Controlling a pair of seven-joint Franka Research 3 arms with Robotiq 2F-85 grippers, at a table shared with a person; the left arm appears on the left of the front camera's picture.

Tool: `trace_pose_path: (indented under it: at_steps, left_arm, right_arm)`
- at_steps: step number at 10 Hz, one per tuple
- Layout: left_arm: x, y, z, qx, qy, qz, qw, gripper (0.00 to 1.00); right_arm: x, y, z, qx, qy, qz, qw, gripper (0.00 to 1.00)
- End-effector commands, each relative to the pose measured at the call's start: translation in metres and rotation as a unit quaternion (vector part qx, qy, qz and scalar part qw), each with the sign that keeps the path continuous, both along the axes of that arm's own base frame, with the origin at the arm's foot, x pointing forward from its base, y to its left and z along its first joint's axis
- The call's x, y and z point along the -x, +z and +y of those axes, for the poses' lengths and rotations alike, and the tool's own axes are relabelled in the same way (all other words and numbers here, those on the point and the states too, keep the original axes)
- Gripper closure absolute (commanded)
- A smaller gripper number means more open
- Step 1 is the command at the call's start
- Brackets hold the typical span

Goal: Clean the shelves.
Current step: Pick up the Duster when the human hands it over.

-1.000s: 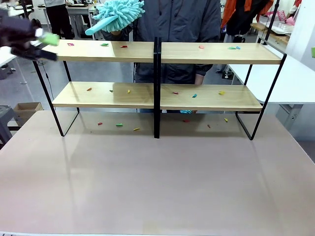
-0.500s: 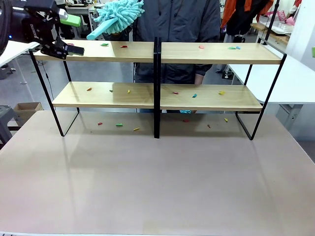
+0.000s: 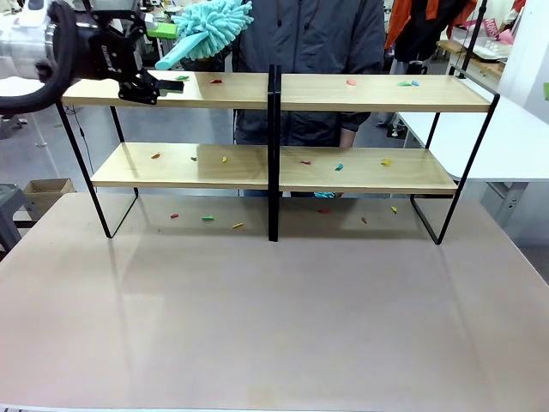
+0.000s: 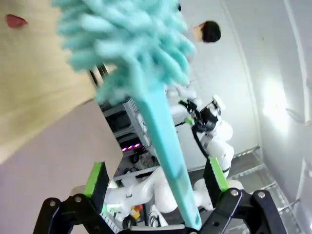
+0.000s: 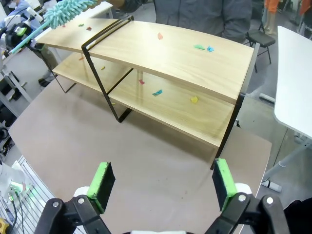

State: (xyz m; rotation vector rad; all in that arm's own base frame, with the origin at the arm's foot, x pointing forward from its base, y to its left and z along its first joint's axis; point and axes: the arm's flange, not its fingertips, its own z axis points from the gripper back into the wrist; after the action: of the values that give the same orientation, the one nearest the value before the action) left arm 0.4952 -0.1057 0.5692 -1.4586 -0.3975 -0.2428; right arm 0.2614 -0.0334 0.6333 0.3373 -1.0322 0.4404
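Observation:
The shelves (image 3: 360, 93) stand across the far half of the table, with small coloured scraps (image 3: 339, 166) on both tiers and under them. A person (image 3: 317, 34) behind the rack holds out a teal fluffy duster (image 3: 210, 21) above the upper left board. My left gripper (image 3: 163, 58) hovers at that board's left end. It is open, and the duster's handle (image 4: 168, 161) runs between its fingers (image 4: 95, 180) without being clamped. My right gripper (image 5: 163, 184) is open and holds nothing, high above the table, looking down on the shelves (image 5: 161, 53).
More scraps (image 3: 210, 218) lie on the beige table (image 3: 274, 326) beneath the rack. A white table (image 3: 515, 137) stands at the right and a cardboard box (image 3: 47, 190) sits on the floor at the left. The near half of the table is bare.
My left arm has swung in from the picture's left edge to the right along the upper board, bringing its open fingers around the duster's handle. The duster has barely moved.

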Motion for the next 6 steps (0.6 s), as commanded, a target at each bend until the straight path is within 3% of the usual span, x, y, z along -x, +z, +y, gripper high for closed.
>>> trace_pose_path:
  at_steps: [1,4,6]
  left_arm:
    - [-0.014,0.004,-0.024,0.045,0.03,0.024,0.998,0.0]
    - [-0.025,0.003,-0.037,0.092,0.043,0.018,0.995,0.0]
    - [-0.026,-0.001,-0.036,0.098,0.039,0.034,0.994,0.0]
  right_arm:
    - [0.0,0.0,0.0,-0.001,0.0,-0.001,1.0,0.0]
    - [0.0,0.0,0.0,-0.001,0.0,-0.001,1.0,0.0]
    - [0.0,0.0,0.0,-0.001,0.0,-0.001,1.0,0.0]
